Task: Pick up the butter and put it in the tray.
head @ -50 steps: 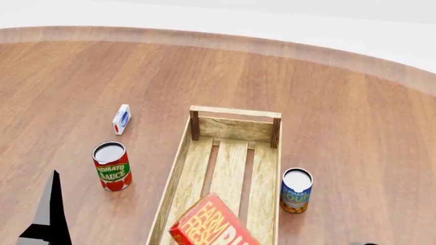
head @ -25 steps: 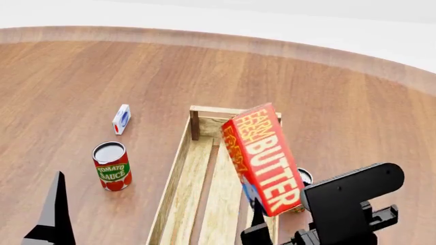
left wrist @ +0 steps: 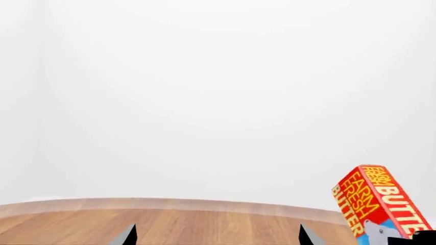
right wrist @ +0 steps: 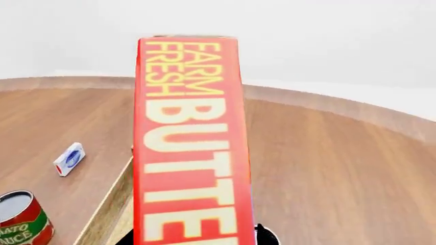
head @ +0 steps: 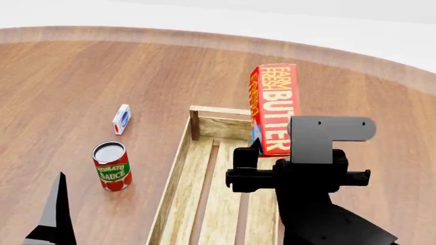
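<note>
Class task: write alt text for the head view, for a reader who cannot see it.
The right gripper holds the butter upright above the far end of the tray. On the round wooden table, left of the tray, stand a tomato sauce can and a small white-and-blue carton.

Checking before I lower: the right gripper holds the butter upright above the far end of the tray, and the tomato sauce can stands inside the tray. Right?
Not quite. The tomato sauce can stands on the table, outside the tray, on its left side; the head view shows it. The rest holds: the right gripper holds the butter upright above the tray's far end.
</note>
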### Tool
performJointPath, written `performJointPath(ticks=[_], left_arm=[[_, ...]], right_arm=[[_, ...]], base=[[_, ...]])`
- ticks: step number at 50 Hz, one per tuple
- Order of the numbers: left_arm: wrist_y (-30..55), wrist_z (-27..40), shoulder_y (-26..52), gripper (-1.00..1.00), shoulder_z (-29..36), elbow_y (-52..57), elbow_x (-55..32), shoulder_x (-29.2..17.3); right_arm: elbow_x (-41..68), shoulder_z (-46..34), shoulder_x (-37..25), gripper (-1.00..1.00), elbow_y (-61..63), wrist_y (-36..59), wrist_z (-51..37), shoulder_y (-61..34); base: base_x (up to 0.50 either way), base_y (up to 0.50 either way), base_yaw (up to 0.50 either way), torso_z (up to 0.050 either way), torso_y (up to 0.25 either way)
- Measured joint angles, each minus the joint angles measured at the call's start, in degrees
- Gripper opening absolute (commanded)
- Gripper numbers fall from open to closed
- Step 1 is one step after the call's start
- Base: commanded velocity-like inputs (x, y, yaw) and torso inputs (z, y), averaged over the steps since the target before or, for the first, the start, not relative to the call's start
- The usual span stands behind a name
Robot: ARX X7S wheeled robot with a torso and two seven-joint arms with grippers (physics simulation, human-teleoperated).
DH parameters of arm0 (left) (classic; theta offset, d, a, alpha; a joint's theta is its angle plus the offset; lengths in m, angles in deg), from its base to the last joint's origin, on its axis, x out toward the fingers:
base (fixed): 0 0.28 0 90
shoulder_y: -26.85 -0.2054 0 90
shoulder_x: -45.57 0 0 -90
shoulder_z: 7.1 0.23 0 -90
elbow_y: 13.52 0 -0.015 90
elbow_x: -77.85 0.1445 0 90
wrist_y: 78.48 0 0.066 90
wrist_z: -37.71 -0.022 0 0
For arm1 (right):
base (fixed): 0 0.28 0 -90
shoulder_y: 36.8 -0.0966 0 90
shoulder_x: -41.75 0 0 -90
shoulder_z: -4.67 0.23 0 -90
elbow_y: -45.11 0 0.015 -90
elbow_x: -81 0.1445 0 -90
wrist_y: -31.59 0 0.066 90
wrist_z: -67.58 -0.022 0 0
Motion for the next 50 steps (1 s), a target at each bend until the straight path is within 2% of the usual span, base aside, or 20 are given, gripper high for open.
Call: performJointPath(ticks=[10,21,37,50], left_arm=[[-0.16,0.23,-0.01,1.00,-0.32,-0.01,-0.40,-0.19],[-0.11,0.58,0.09,1.00,-0.64,0.22,-0.82,-0.44],[-0.20,0.85,0.11,1.00,-1.00,0.12,-1.51,-0.78],[-0.49,0.99,0.07,1.00,-1.59,0.04,-2.34,-1.08]], right_arm=[[-1.17,0.25,9.00,-1.00,-10.70,1.06,-6.43,-3.90],[0.07,1.41,15.74,-1.00,-17.30,2.86,-12.53,-5.05],[5.11,4.32,21.73,-1.00,-22.75,5.79,-18.53,-6.42],[5.45,4.56,25.37,-1.00,-30.10,4.42,-18.40,-7.65]], base=[[0.00,0.00,0.00,0.001,0.002],[0.00,0.00,0.00,0.000,0.001],[0.00,0.00,0.00,0.001,0.002],[0.00,0.00,0.00,0.000,0.002]])
